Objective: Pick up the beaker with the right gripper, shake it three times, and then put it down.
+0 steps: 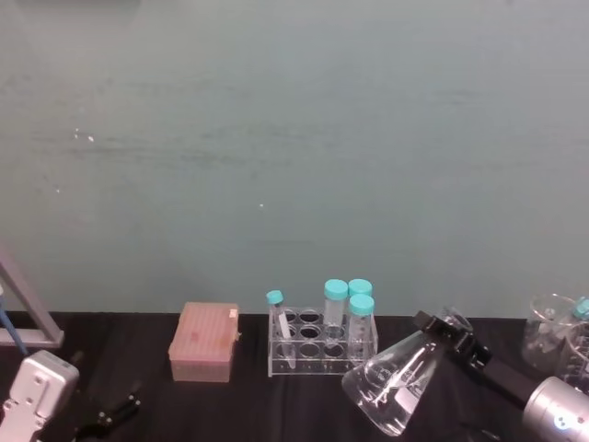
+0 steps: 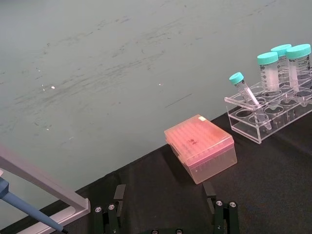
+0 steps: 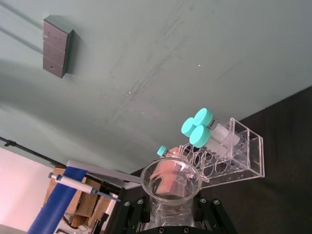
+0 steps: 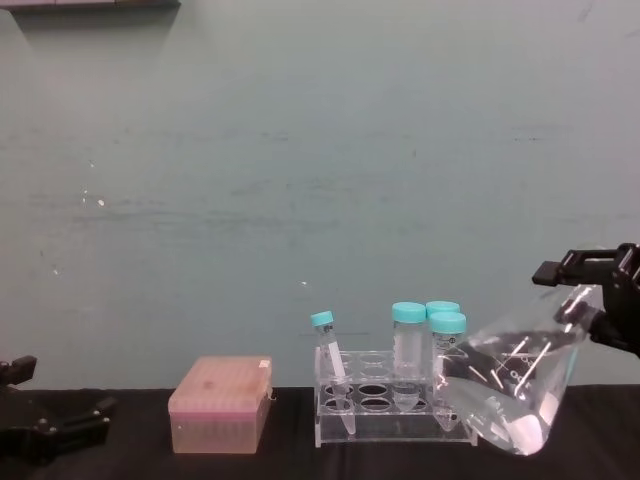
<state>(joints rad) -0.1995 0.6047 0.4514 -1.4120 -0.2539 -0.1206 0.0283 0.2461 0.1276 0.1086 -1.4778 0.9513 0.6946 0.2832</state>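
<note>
The beaker is a clear glass conical flask, held off the black table and tilted, its wide base toward the tube rack and its neck up to the right. My right gripper is shut on its neck; from the chest view the gripper comes in from the right edge above the beaker. In the right wrist view the flared rim of the beaker sits between the black fingers. My left gripper is parked low at the near left, open and holding nothing; it shows again as the left gripper.
A clear tube rack with teal-capped tubes stands just left of the beaker. A pink lidded tip box sits further left. More glassware stands at the right edge, and a pipette stand at the far left.
</note>
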